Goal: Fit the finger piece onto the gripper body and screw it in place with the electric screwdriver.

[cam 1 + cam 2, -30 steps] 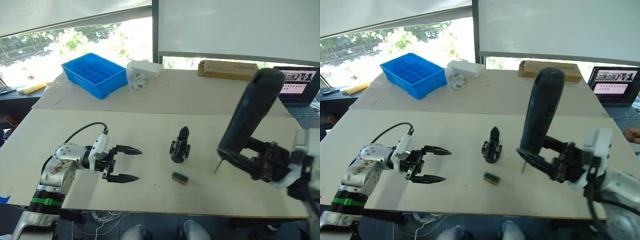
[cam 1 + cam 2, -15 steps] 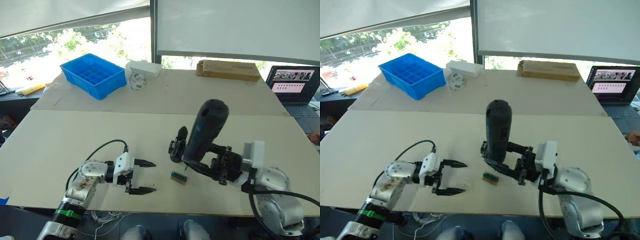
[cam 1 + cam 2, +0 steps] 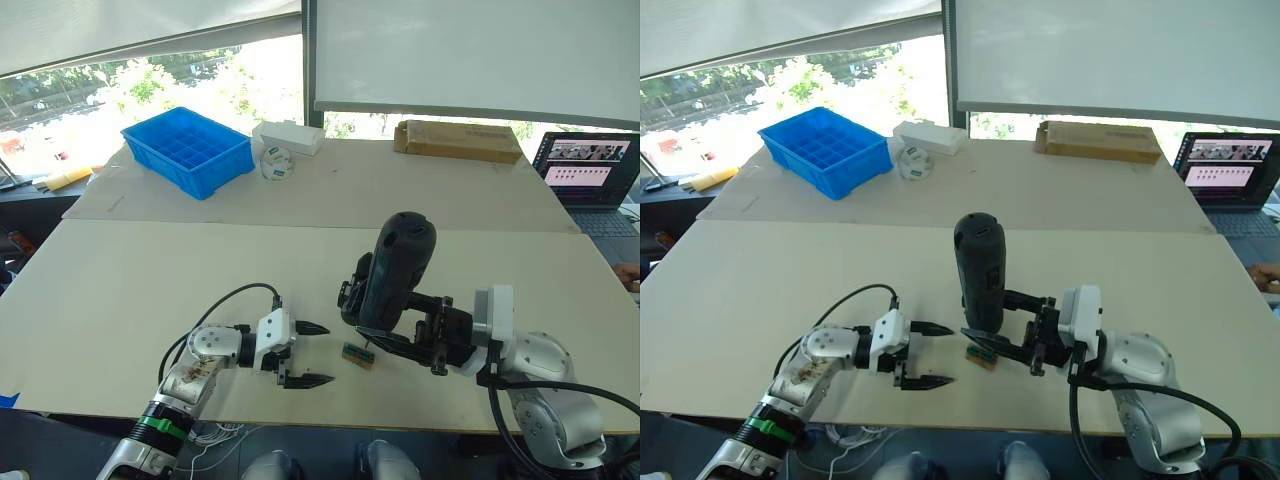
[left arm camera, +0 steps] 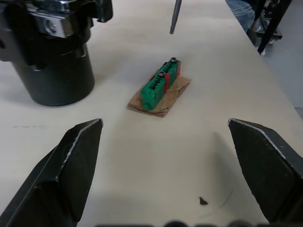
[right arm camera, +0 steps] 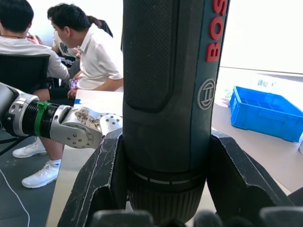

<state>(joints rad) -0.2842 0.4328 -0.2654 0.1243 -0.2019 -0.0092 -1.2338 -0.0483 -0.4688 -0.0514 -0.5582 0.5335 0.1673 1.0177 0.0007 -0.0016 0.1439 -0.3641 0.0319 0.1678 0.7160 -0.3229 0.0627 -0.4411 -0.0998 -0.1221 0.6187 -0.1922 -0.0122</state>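
Right pincer [image 3: 400, 330] pinching the electric screwdriver [image 3: 397, 268]; left pincer [image 3: 308, 354] spread.

Textured black screwdriver barrel stands upright mid-desk [image 3: 120, 290], hiding much of the cylindrical gripper body [image 4: 49, 52]; the ridged green-and-brown block [image 4: 161, 86] lies on its near side.

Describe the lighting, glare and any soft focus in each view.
Eye views: window daylight washes out the outdoors; table evenly lit. Left wrist view: green block sharp, soft shadows, near fingertips slightly soft. Right wrist view: electric screwdriver dark against a bright, blown-out background.
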